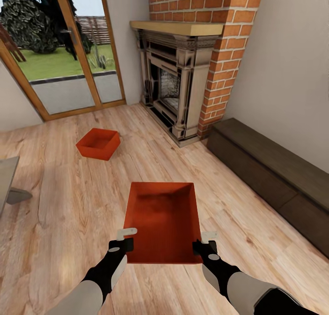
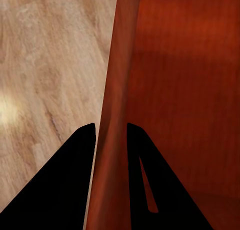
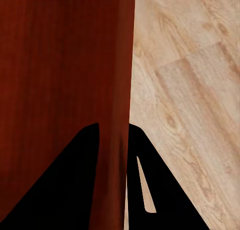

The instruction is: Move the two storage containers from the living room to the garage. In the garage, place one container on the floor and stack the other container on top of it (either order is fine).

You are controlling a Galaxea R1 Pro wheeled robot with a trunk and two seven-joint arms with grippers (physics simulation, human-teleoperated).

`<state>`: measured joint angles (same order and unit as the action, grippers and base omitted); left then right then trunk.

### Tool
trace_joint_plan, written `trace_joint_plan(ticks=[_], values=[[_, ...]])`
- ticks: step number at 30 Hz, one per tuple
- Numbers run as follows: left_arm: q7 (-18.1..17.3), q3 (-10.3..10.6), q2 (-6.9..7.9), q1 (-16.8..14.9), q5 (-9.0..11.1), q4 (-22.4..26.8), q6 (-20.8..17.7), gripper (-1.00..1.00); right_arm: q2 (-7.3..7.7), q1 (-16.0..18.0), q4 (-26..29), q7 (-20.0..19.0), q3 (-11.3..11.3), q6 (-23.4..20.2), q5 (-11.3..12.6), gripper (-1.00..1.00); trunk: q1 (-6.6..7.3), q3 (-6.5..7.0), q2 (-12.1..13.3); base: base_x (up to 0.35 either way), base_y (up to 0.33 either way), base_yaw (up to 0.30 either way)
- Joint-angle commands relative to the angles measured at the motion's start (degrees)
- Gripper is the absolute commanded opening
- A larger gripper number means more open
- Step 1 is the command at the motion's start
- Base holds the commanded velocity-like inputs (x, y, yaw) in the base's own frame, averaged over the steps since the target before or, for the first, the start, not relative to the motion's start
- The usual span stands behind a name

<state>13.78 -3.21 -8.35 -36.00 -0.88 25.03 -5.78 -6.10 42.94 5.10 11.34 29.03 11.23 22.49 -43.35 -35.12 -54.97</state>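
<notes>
While I hold the near bin [image 1: 163, 221] by its two long walls, the risk sits in those walls. Left gripper [image 1: 124, 241] pinches the left wall, one finger inside, one outside; the left wrist view confirms the thin wall between the fingers [image 2: 75, 180]. Right gripper [image 1: 205, 242] pinches the right wall the same way, wall edge between its fingers [image 3: 75, 180].

Hazards, as I judge them:
- Both grips sit near the bin's close end, so the far end may sag and lever the walls out of my pinch.
- If my arms drift apart or together while the base rolls, the thin walls could flex or slip free.
- One side slipping would swing the bin from the other grip.
- The bench [image 1: 274, 173] and the fireplace [image 1: 178, 82] stand to my right; a wide turn could clip them.

Materials: bin is orange-red, smooth, plain, rectangular, open-topped, faint shading on its bottom. Floor [image 1: 59, 214] is light wood plank, grained, slightly glossy. Chimney behind the fireplace is red brick. Bench is long, low, dark, matte.

Second bin [image 1: 98, 143] lies on the floor well ahead, to my left, near the glass doors [image 1: 68, 63]. Both are in the living room.
</notes>
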Motion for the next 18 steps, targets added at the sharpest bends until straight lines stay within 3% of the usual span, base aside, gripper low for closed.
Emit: trace_joint_plan(ticks=[1, 18], values=[[1.42, -1.01, 0.00, -0.04, -1.23, 0.29, -0.46, -1.00, 0.12, 0.03, -0.97, 0.45, -1.61, 0.46, 0.97, -1.00, -0.01, 0.05, -0.03, 0.000, 0.000, 0.000], [1.42, -1.01, 0.00, -0.04, -1.23, 0.29, -0.46, -1.00, 0.12, 0.03, -0.94, 0.45, -1.61, 0.46, 0.97, -1.00, -0.01, 1.63, -0.03, 0.000, 0.000, 0.000]])
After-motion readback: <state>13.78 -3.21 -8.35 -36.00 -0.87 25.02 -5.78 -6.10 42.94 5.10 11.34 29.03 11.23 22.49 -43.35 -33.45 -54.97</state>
